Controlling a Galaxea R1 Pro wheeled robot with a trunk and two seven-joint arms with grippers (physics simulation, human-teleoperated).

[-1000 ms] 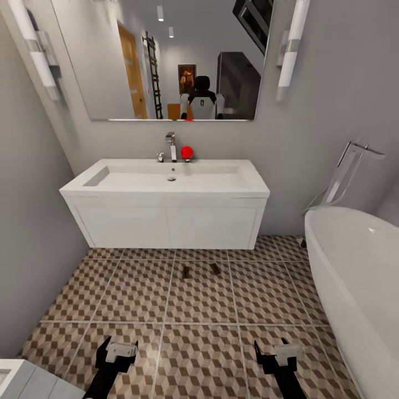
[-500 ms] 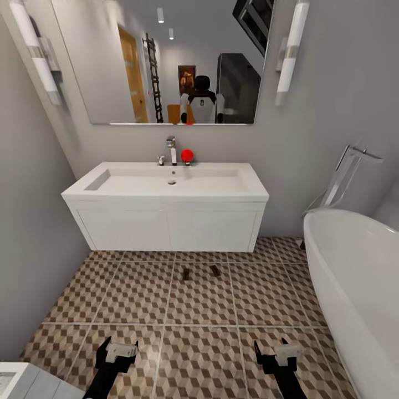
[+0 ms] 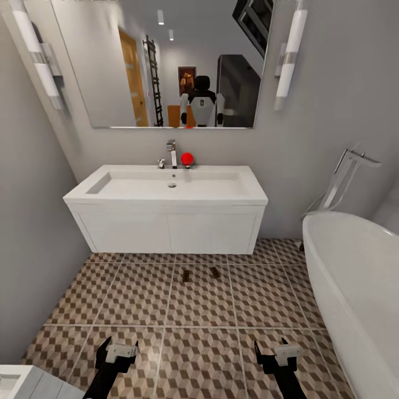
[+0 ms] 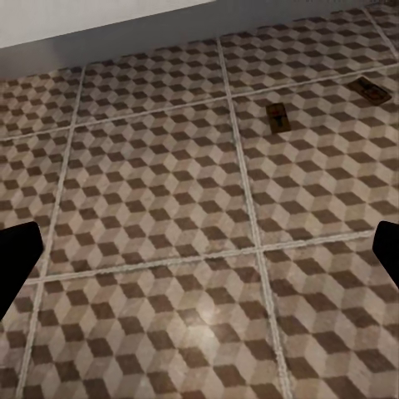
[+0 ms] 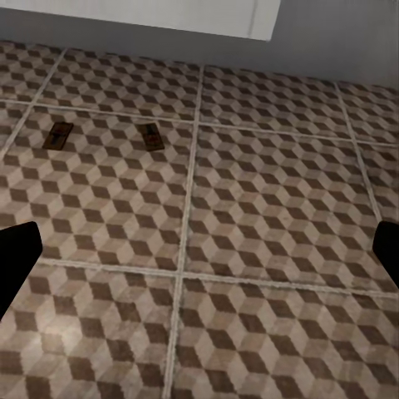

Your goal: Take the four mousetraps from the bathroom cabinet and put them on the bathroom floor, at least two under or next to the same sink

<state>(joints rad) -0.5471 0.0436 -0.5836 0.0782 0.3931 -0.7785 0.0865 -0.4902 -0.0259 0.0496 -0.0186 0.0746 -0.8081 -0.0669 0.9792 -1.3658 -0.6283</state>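
Two mousetraps [image 3: 186, 275] [image 3: 214, 272] lie flat on the cube-patterned bathroom floor [image 3: 133, 302], just in front of the white wall-hung sink [image 3: 166, 191]. They also show in the left wrist view as mousetraps [image 4: 277, 117] [image 4: 370, 90] and in the right wrist view as mousetraps [image 5: 58, 135] [image 5: 150, 136]. My left gripper [image 3: 118, 349] [image 4: 199, 258] and right gripper [image 3: 272, 352] [image 5: 199, 258] hang low over the tiles, well short of the traps. Both are open and hold nothing. The cabinet is in view.
A white bathtub [image 3: 354, 277] with a tall chrome tap [image 3: 346, 177] fills the right side. Grey walls close in on the left and behind the sink. A red ball [image 3: 187, 158] sits by the sink faucet. A pale grey-white fixture [image 3: 22, 382] juts in at the lower left.
The whole picture has shifted: sink, mirror and traps sit slightly lower and smaller, so the camera has drawn back. The traps lie as before, and both grippers stay open.
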